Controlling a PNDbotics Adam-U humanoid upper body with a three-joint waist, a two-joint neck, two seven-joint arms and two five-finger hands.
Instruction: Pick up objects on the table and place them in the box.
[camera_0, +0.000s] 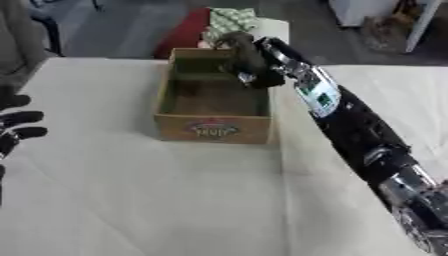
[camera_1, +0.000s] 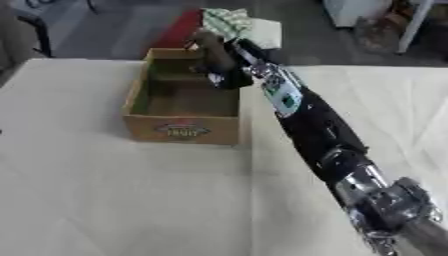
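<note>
The right hand (camera_0: 248, 65) reached in from the lower right, its arm running diagonally up the frame, and hung over the far right corner of the box (camera_0: 213, 131) at upper centre. Its fingers were curled round a dark brownish object (camera_0: 233, 41), held upright above the open box. The left hand (camera_0: 17, 125) rested open at the left edge, well apart.
</note>
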